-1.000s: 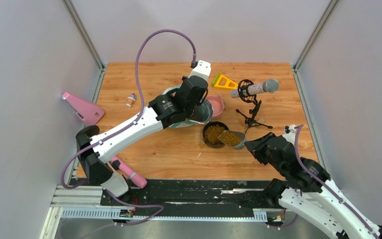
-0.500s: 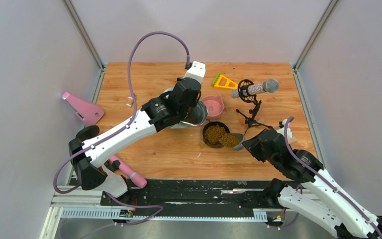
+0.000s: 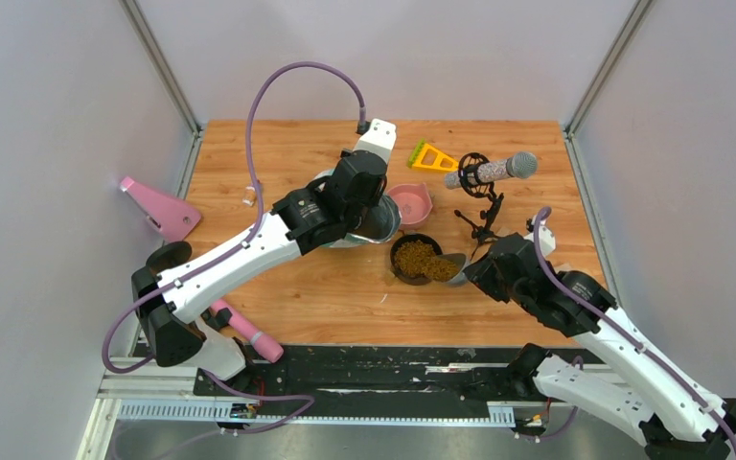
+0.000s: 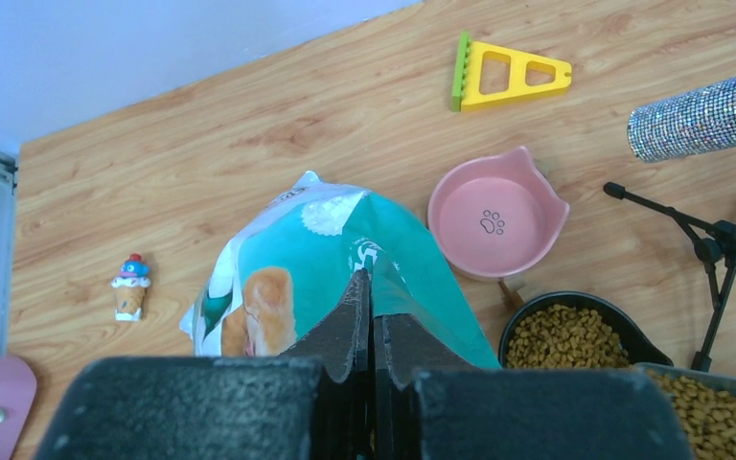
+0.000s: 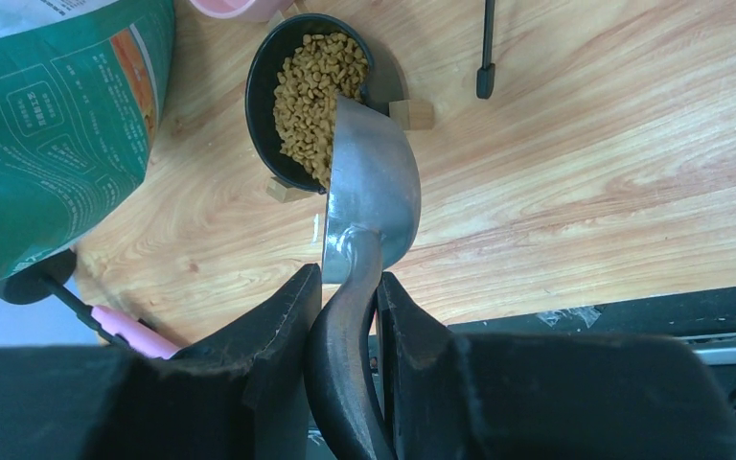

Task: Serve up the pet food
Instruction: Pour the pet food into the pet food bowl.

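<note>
Pretty clearly a robotics lab cell: plain grey panel walls (image 3: 48,144), aluminium corner posts (image 3: 158,62), a wood tabletop (image 3: 345,287), and robot arms (image 3: 240,251) bolted to a black rail (image 3: 374,369).

Matt pet food (image 5: 311,86) (metal scoop (image 5: 374,192), glossy bag (image 4: 297,240))

Brown kibble (image 5: 321,91) is filling a black bowl (image 5: 257,105); grey metallic scoop (image 5: 374,182) is glinting. Teal-and-white bag (image 4: 402,259) is showing a golden dog. Pink bowl (image 4: 527,206), centre right, is showing a dark paw print. Yellow triangle (image 4: 513,72), upper right, is showing a green edge.
</note>
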Robot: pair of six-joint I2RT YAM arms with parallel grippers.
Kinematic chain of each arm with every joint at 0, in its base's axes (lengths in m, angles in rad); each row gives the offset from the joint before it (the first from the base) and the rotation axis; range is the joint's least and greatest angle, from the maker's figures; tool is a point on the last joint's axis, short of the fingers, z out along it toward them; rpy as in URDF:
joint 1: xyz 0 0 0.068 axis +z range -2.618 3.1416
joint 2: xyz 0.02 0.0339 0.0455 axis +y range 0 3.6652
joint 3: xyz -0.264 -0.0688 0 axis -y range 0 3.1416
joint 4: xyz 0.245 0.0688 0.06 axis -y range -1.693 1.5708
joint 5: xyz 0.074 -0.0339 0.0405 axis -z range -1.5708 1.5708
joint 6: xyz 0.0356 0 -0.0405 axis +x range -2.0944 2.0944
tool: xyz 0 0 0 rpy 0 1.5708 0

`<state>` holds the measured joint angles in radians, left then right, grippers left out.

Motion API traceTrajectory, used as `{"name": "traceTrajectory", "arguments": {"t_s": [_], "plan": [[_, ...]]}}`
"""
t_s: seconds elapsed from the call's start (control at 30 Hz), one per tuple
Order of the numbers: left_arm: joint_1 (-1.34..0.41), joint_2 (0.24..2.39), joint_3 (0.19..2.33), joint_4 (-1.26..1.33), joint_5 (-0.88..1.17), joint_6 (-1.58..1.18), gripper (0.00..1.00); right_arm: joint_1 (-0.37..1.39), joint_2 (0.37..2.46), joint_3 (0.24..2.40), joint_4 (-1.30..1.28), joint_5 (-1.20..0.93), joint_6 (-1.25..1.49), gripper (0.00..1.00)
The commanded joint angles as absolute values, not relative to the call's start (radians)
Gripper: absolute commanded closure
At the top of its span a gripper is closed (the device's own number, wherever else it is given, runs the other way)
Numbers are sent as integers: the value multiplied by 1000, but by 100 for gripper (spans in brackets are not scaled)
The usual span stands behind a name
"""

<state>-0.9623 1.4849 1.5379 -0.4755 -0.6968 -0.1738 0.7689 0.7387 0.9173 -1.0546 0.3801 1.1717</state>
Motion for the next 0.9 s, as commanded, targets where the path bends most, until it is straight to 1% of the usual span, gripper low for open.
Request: {"name": "traceTrajectory", "arguments": {"t_s": [0.0,0.63,0.87], "plan": [[-962,1412,1556,-351,-731,-172,100,765,765,987,-1033,380,1110,100],[-962,1416,1558,-351,-738,-167,100,765,845,1060,-1033,380,1017,100],[-962,1409,1550,-351,-735,-170,100,766,927,1106,-1023,399,970,100]]}}
